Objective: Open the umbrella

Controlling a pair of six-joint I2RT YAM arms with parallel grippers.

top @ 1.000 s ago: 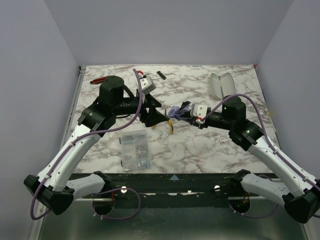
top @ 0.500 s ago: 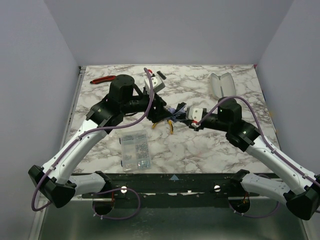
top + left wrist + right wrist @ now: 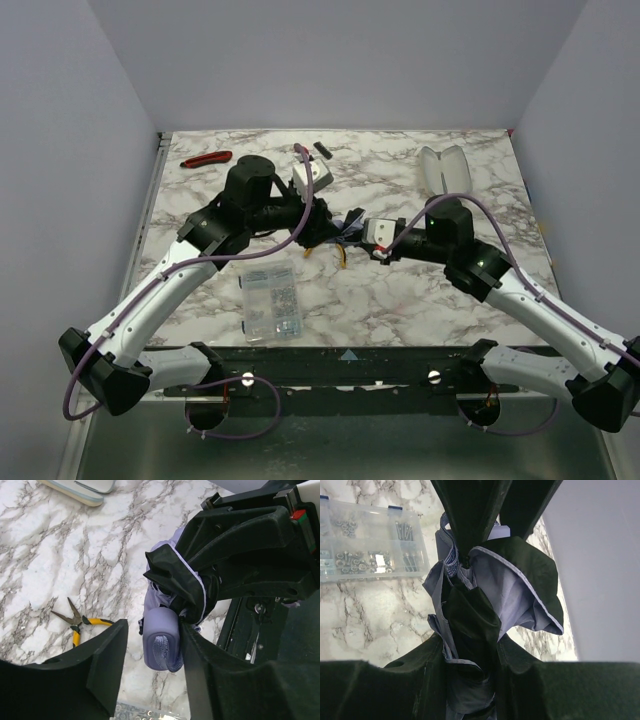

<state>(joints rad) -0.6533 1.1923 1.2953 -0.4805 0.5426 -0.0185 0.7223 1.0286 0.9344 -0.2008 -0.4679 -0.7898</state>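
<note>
A clear parts box [image 3: 270, 303] lies on the marble bench [image 3: 420, 300], lower left of centre in the top view. The right wrist view shows its compartments sorted with screws and nuts. A pale clamshell case [image 3: 445, 168] lies opened at the upper right of the top view.

The umbrella [image 3: 347, 224] is at the centre of that frame, between the two arms and largely hidden by them. The wrist views show it better. The right gripper [image 3: 470, 647] has its jaws pinching the bunched canopy of black lining and lavender cloth. The left gripper [image 3: 154, 632] has its jaws spread around the lavender handle [image 3: 161, 645], one finger against it and the other apart.

The left wrist view shows the yellow-handled pliers [image 3: 75, 622] plainly. Only the top view shows the red-handled tool [image 3: 205, 159] at the upper left.
</note>
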